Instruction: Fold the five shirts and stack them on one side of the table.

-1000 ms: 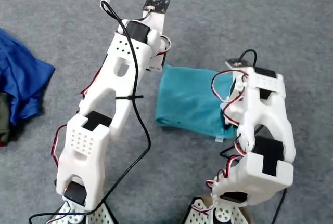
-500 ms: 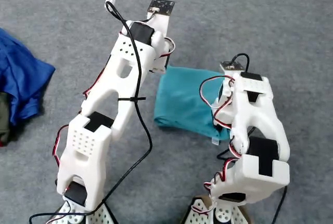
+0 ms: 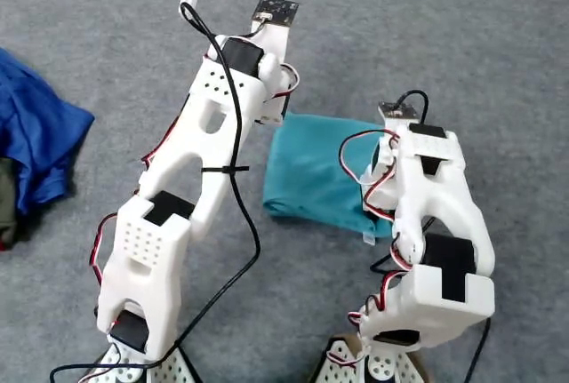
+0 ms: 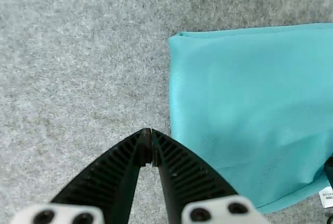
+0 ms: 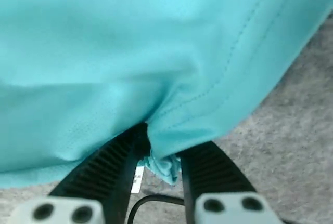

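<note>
Right gripper (image 5: 158, 154) part open around bunched edge of teal shirt (image 3: 311, 174), which is laid folded mid-table between arms. Left gripper (image 4: 151, 148) pressed together, held over grey table (image 4: 78, 52) just beside shirt's edge. Blue shirt (image 3: 36, 139) heaped at table's left edge.

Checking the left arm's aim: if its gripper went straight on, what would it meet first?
Probably the grey table cover, right beside the edge of the teal shirt; the shut left gripper points there, though depth is unclear.
</note>
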You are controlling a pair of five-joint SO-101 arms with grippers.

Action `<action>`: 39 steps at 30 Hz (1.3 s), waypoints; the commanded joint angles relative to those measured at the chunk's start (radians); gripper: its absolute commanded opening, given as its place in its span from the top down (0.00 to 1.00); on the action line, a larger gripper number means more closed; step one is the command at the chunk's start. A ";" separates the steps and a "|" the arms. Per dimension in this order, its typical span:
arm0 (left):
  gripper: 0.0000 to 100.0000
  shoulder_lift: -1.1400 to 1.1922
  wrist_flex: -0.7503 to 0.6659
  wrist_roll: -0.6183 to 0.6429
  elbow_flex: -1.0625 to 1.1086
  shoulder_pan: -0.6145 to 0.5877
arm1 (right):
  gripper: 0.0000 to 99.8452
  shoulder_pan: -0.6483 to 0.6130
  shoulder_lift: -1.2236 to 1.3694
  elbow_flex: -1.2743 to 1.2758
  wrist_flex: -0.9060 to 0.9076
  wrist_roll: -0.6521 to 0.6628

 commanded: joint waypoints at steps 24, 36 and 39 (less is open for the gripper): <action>0.98 -0.019 0.009 0.035 -0.041 0.002 | 0.79 -0.027 -0.005 -0.002 -0.021 -0.048; 0.98 -0.019 0.009 0.035 -0.043 0.003 | 0.79 -0.137 0.001 -0.005 -0.046 -0.044; 0.98 -0.019 0.009 0.035 -0.043 0.006 | 0.79 -0.139 0.002 -0.005 -0.046 -0.040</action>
